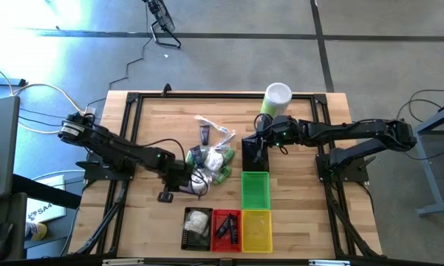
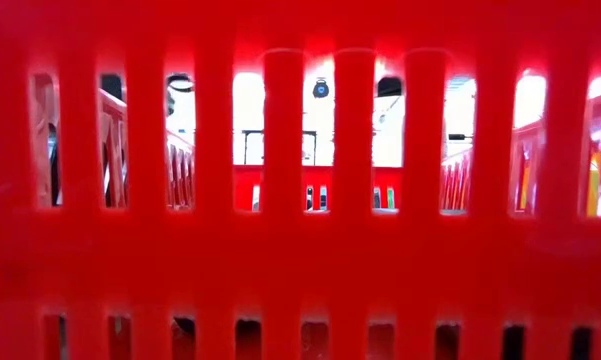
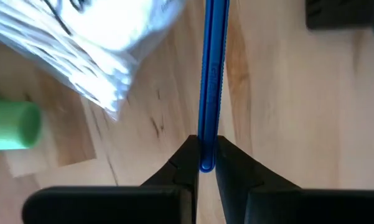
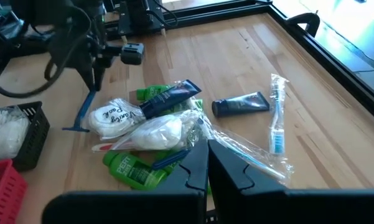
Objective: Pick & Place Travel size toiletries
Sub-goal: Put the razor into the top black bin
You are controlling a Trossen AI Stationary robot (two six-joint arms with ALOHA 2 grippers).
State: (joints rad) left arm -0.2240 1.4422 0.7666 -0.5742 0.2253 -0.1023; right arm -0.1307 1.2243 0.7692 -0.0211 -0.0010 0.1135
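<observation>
While the high view only places the left gripper at the toiletry pile, its wrist view shows fingers pinching a thin blue stick; the right gripper waits pressed shut, beyond the pile.

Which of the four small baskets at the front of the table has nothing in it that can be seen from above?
The green basket, standing behind the row. The black basket holds white pouches, the red basket dark items; the yellow basket also looks bare.

Four baskets (canister behind)
</observation>
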